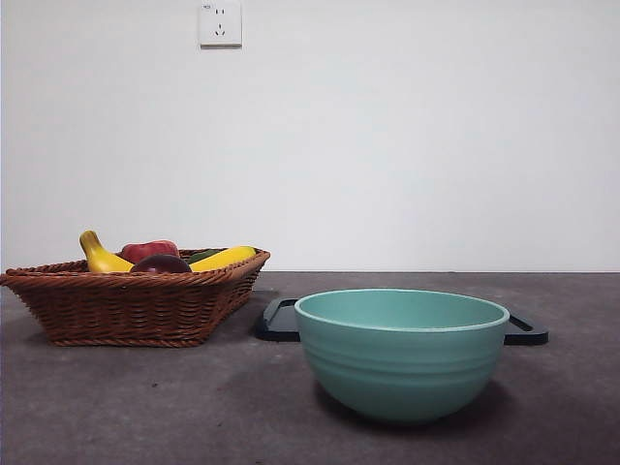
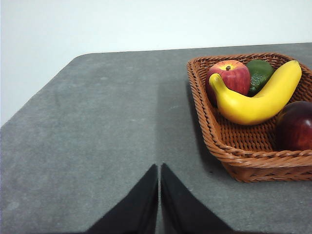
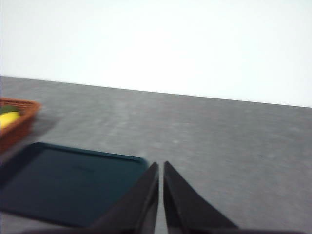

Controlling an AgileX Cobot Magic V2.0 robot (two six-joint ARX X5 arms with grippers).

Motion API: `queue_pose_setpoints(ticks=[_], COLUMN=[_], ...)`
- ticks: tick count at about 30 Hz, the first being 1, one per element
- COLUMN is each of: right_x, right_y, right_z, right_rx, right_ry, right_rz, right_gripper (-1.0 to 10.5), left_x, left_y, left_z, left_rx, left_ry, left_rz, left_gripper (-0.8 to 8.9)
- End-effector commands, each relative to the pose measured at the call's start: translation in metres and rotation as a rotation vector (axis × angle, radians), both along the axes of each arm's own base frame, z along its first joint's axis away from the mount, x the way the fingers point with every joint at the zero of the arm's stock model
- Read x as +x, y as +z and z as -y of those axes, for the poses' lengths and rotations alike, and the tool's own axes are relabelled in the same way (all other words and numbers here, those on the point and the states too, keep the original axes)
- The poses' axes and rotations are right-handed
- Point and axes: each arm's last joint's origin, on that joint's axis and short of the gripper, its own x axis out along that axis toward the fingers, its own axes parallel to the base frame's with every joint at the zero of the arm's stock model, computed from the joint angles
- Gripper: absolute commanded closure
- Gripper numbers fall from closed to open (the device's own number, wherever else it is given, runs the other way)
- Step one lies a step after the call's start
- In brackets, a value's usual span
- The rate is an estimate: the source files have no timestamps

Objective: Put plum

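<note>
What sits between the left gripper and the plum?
Left wrist view: bare grey table, then the wicker basket wall. The left gripper, jaws shut, is outside it; the plum lies inside beside the banana.

Left end effector [image 2: 159, 181]: two black jaws rise from the lower edge of the left wrist view, tapering to points that meet with only a hairline seam between them; jaws closed, nothing between them. The tips point toward 12 o'clock and hang above the grey surface [image 2: 97, 146] without touching anything.

Right end effector [image 3: 160, 178]: two black jaws of the same tapered form, tips drawn together with a thin bright seam between them; jaws closed and empty. The tips point toward 12 o'clock, held above the surface.

Front view: neither arm nor end effector appears anywhere in the frame.
</note>
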Motion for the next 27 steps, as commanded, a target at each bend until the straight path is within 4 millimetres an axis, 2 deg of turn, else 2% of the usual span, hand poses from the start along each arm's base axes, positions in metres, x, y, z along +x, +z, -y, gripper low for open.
queue_pose_setpoints(ticks=[1,7,13,27], right_x=[-0.001,-0.002,-0.001,-0.002], right_y=[-0.02,-0.052,-0.071,-0.085], right_z=[0.003,0.004,0.004,0.003], right_rx=[-0.011,-0.01,-0.003,0.008], right_ry=[-0.037,-0.09,-0.089,-0.077], right_rz=[0.047,0.056,0.035,-0.094], right_gripper=[9.4,9.4,9.4,9.4], left_x=[0.001,0.001,0.001,0.001], left_y=[-0.007,-0.007,-0.007,-0.007], left_z=[0.0,0.0,0.0,0.0], left_rx=[-0.003,-0.003,-0.003,-0.003], left_ry=[0.001,0.001,0.001,0.001], left_rz=[-0.025,-0.025,-0.025,-0.025], left_gripper=[8.06,8.06,8.06,8.06])
